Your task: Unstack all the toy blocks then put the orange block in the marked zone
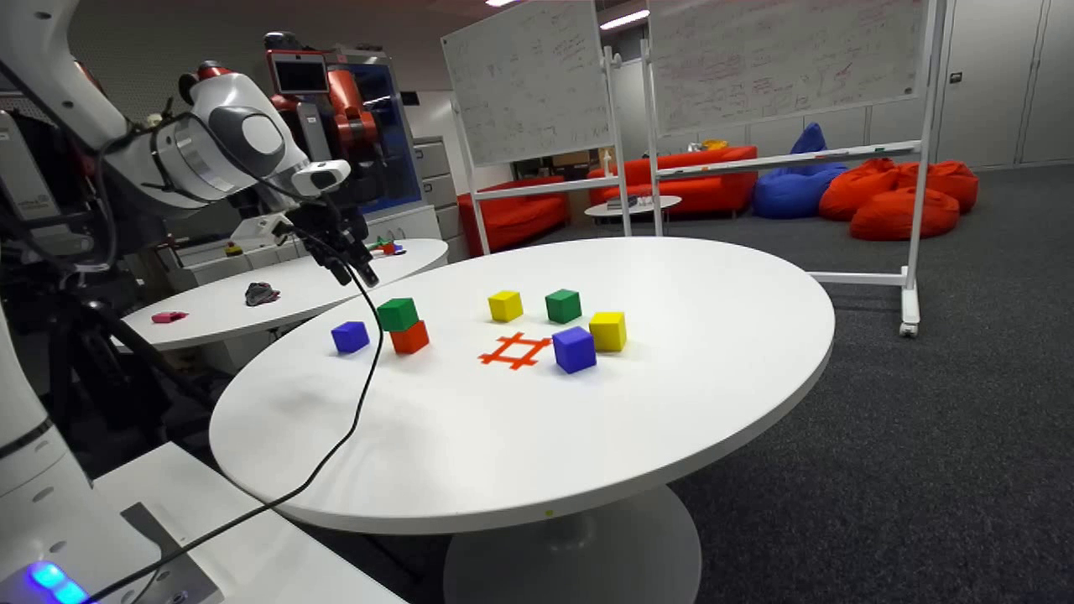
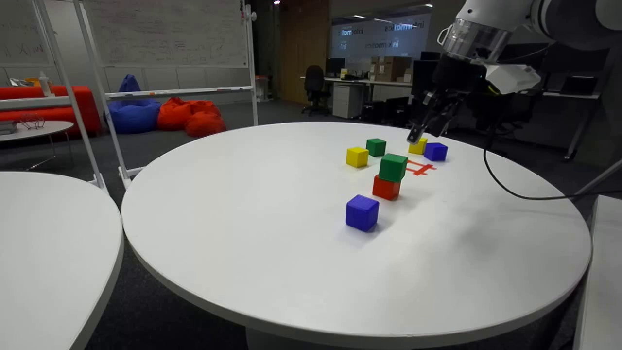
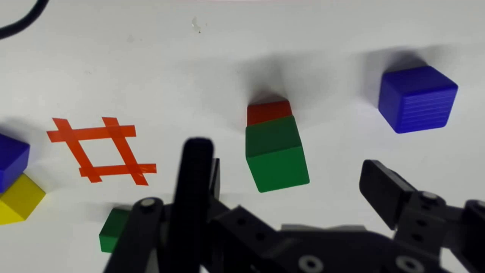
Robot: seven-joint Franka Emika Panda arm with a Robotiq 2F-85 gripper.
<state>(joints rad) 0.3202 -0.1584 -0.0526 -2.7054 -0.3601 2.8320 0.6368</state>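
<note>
- While its jaws stand spread wide with nothing grasped, the gripper hangs over a round white table, its fingers slanting downward and touching no block.
- Below the tool, roughly where its fingers point, lies a green block; in the wrist view it shows in the gap between the two fingers, looking nearer the one at that picture's left.
- Under that cube is the orange block. Only a strip of it shows from the tool; both exterior views show the pair stacked upright, the upper cube a little off-centre.
- Cubes have no long axis to follow, yet the green edges look slightly turned against the line between the fingertips, so a small wrist twist may help.
- Outside the finger at the wrist view's right sits a blue block; outside the left one lies the marked zone, a flat red-orange hash shape. Farther out that way, a second blue block and a yellow block stand close together.
- With one arm only, the next step is probably to lower the tool over the green block and lift it off, freeing the orange one for the zone.
</note>
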